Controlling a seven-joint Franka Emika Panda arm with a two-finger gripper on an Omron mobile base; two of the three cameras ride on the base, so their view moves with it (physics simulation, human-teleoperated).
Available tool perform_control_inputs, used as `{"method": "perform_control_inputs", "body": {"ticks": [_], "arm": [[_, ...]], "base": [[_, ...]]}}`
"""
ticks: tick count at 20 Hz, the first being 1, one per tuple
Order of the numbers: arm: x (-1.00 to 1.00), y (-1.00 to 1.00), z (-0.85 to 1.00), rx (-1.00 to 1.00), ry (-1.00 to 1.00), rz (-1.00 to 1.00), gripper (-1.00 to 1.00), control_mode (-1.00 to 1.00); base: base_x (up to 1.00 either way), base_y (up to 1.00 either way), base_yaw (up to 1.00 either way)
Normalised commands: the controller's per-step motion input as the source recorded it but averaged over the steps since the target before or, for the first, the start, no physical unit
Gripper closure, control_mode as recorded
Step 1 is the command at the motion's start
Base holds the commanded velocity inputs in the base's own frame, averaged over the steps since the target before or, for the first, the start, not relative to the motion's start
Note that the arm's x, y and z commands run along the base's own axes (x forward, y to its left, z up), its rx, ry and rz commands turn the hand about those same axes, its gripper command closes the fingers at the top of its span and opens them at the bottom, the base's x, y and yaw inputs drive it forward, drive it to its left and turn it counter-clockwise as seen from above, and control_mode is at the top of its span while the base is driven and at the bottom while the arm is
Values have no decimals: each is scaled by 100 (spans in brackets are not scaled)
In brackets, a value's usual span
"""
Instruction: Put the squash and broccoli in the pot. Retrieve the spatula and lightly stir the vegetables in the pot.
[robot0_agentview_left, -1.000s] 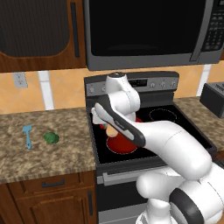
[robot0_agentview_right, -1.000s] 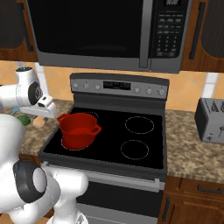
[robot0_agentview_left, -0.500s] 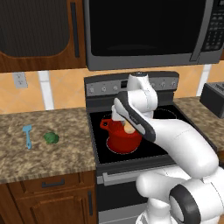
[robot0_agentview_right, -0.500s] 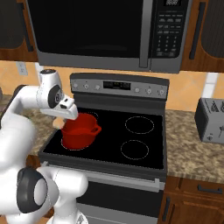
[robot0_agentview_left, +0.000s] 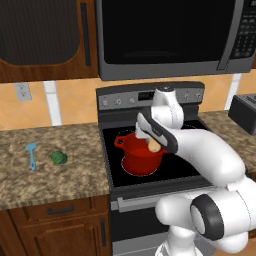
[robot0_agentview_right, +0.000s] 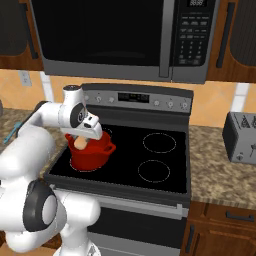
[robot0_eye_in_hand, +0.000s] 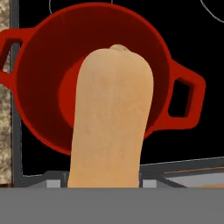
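Note:
The tan squash (robot0_agentview_left: 154, 146) hangs just above the red pot (robot0_agentview_left: 135, 161) on the stove's front left burner, with my gripper (robot0_agentview_left: 151, 141) shut on it. From the other side, the gripper (robot0_agentview_right: 84, 139) holds the squash (robot0_agentview_right: 80, 144) over the pot (robot0_agentview_right: 95, 156). In the hand view the squash (robot0_eye_in_hand: 111, 118) points down into the pot (robot0_eye_in_hand: 39, 48), which holds nothing, and my fingertips show on either side of it. On the counter to the left lie the dark green broccoli (robot0_agentview_left: 58, 157) and the light-blue spatula (robot0_agentview_left: 32, 155).
A black stovetop (robot0_agentview_right: 155, 160) with three free burners lies right of the pot. The microwave (robot0_agentview_left: 165, 35) hangs overhead. A toaster (robot0_agentview_right: 242, 137) stands on the right counter. Granite counter (robot0_agentview_left: 75, 175) stretches to the left.
My arm has swung right from the stove's left edge, carrying the squash to a spot over the pot. Broccoli and spatula have not moved.

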Motion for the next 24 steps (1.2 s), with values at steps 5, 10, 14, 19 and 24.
{"method": "perform_control_inputs", "body": {"ticks": [5,10,14,19,24], "arm": [[31,7,-27,0,0,-5,100,-100],[12,0,-15,0,0,-3,100,-100],[0,11,-17,0,0,-1,100,-100],[0,10,-16,0,0,0,100,-100],[0,4,-16,0,0,-1,100,-100]], "base": [[0,0,0],[0,0,0],[0,0,0],[0,0,0],[0,0,0]]}}
